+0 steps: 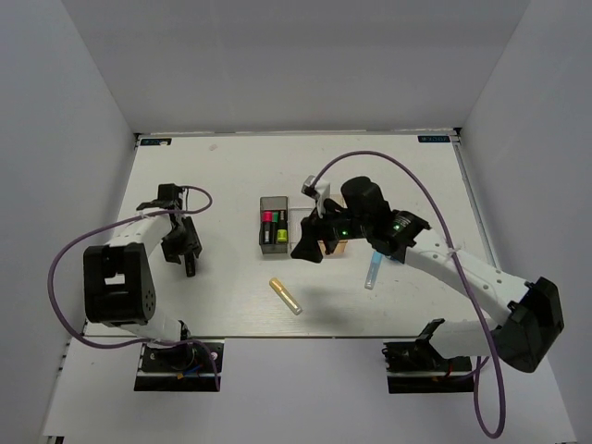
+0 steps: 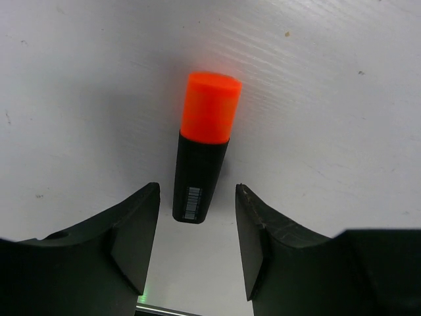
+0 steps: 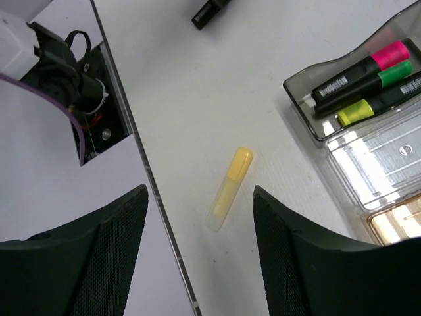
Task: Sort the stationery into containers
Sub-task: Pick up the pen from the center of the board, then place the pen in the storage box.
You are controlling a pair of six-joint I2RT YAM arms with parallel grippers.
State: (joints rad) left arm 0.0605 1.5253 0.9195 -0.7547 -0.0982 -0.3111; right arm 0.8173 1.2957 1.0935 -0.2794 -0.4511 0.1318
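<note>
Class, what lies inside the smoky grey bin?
The smoky grey bin holds a pink-capped highlighter, a green-capped highlighter and a yellow-capped highlighter, side by side. The floor beneath them is covered.

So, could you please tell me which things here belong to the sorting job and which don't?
Job: orange-capped highlighter, yellow highlighter, light blue pen, three binned highlighters, grey bin, clear bin, orange bin.
Not the job: purple cables, arm base mounts.
</note>
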